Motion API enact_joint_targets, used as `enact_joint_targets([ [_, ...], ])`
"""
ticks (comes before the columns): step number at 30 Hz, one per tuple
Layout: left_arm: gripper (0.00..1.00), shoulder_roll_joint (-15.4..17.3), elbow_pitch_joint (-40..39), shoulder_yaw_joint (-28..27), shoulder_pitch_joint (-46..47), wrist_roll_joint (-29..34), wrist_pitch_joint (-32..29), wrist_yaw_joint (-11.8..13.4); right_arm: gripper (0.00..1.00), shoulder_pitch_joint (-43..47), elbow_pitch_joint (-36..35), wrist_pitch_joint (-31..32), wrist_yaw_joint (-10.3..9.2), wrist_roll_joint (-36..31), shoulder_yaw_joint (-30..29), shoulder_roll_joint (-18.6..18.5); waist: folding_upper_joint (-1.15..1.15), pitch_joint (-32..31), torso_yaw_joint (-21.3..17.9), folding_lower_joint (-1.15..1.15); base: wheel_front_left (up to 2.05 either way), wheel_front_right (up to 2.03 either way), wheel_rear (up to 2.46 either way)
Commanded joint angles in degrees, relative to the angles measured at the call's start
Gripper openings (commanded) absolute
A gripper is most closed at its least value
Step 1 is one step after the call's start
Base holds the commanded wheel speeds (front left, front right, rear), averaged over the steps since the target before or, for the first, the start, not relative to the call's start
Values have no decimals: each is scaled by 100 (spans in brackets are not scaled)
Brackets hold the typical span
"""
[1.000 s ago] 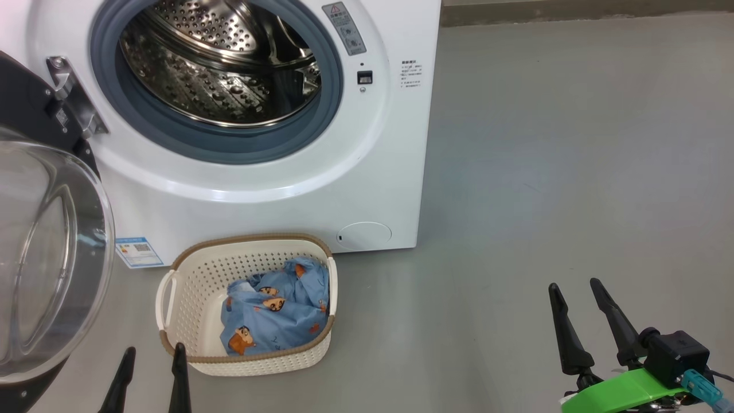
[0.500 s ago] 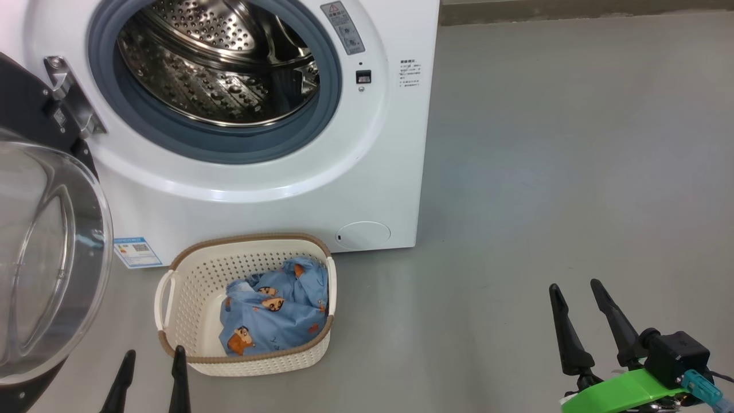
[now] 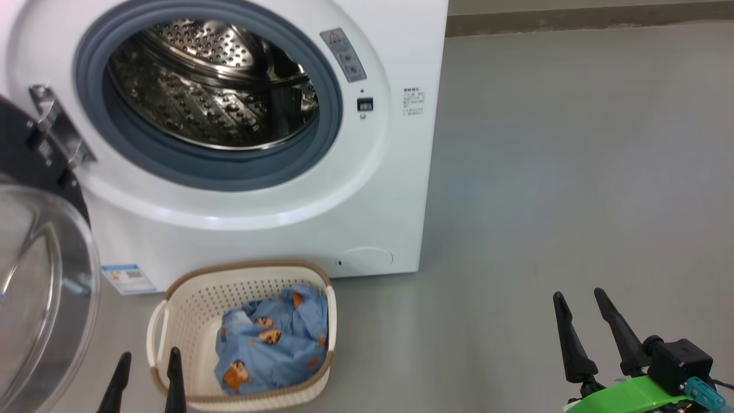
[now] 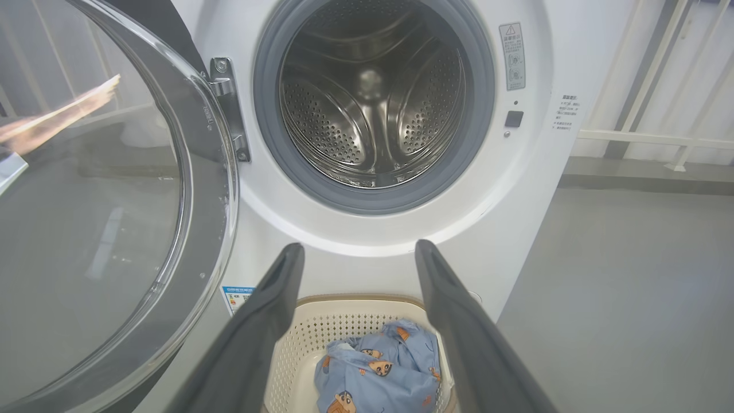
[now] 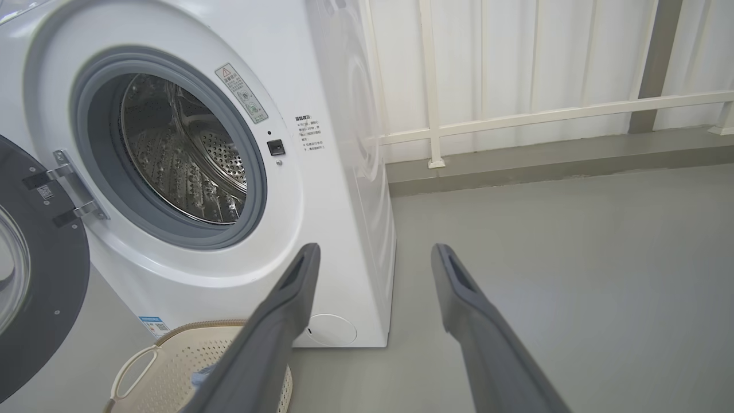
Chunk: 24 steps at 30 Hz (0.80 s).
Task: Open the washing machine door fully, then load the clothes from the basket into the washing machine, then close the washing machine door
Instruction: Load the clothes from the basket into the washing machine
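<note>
- Over the last second the whole head view shifts. The washing machine [image 3: 390, 189] and the basket [image 3: 246, 268] now sit lower in the picture, while both hands keep their places at the bottom edge. That reads as the camera moving, not the things.
- The washing machine door [image 3: 51, 287] hangs swung out to the left on its hinge [image 3: 54, 123], leaving the drum [image 3: 212, 97] open and bare. The picture edge cuts the door off, so it is hard to say whether it is at full swing.
- The clothes [image 3: 269, 344] lie bunched in the right half of the basket, which stands on the floor [image 3: 545, 172] just in front of the machine.
- The left hand [image 3: 149, 353] has its fingers apart and empty, near the basket's near rim. The right hand [image 3: 578, 293] is also apart and empty, well off to the right.
- Door-opening looks done. Loading seems next, and the left hand is the better placed.
</note>
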State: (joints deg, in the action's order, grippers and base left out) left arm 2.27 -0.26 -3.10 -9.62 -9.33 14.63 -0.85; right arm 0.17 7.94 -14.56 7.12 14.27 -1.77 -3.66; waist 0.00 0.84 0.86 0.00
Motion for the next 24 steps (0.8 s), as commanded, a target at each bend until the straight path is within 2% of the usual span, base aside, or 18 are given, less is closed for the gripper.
enact_joint_targets([
  [1, 100, 61, -124, -211, 188, -28, 37, -4, 100, -91, -122, -44, 36, 55, 127, -19, 0, 11, 2, 0, 213, -213, 0],
  [7, 100, 61, -237, -269, 220, 3, 37, 23, 100, -114, -114, -44, 36, 79, 101, -20, 0, 77, -14, 0, 193, -193, 0],
  [12, 100, 61, -228, -247, 209, 38, 37, 27, 100, -135, -109, -44, 36, 97, 86, -27, 0, 121, -22, 0, 121, -121, 0],
  [24, 100, 61, -142, -181, 178, 52, 37, 38, 100, -132, -108, -44, 36, 91, 104, -35, 0, 127, -7, 0, 23, -23, 0],
])
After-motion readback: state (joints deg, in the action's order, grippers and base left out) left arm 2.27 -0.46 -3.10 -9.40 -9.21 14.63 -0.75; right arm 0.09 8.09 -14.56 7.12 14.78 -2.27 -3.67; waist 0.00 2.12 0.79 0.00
